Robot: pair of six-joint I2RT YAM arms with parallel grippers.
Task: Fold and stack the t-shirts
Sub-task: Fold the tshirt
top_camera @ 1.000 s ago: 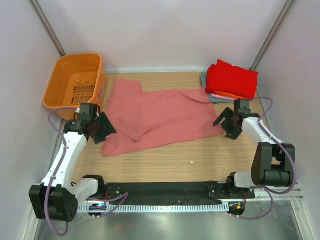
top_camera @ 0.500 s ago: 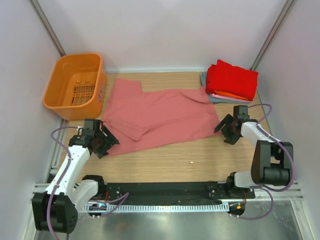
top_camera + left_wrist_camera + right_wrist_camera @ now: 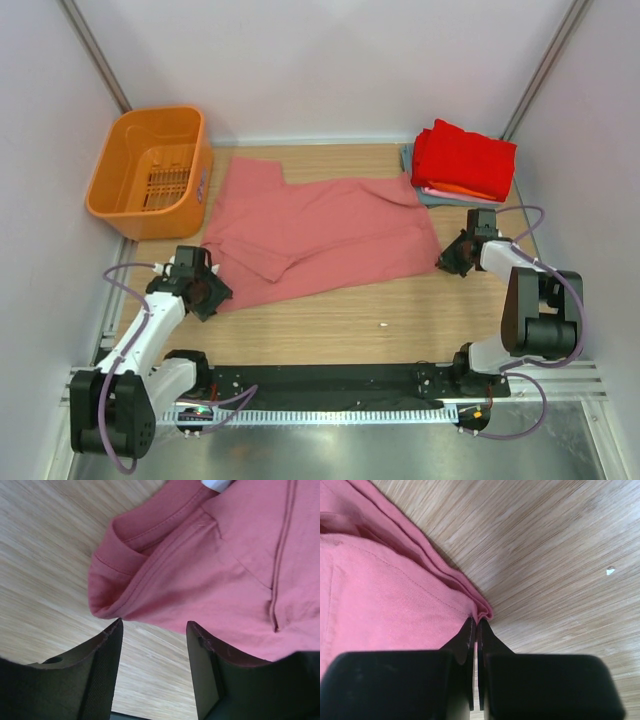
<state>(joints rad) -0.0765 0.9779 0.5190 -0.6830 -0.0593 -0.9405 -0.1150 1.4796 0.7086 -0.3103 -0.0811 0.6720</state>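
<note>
A salmon-pink t-shirt (image 3: 320, 235) lies spread and crumpled across the middle of the wooden table. Its white neck label (image 3: 217, 484) peeks in at the top of the left wrist view. My left gripper (image 3: 205, 290) is open at the shirt's near left corner; the folded hem (image 3: 150, 575) lies just beyond the fingertips, with bare wood showing between them (image 3: 155, 625). My right gripper (image 3: 447, 260) is shut on the shirt's near right corner, the cloth (image 3: 385, 595) bunched into a small fold at the tips (image 3: 477, 621). Folded t-shirts, a bright red one on top (image 3: 463, 160), are stacked at the back right.
An orange plastic basket (image 3: 150, 170) stands at the back left, close to the left arm. A small white speck (image 3: 383, 325) lies on the wood in front of the shirt. Grey walls close in both sides and the back.
The right gripper has closed on the shirt's near right corner. The left gripper has slid toward the near edge, to the shirt's near left corner, and its jaws have narrowed a little.
</note>
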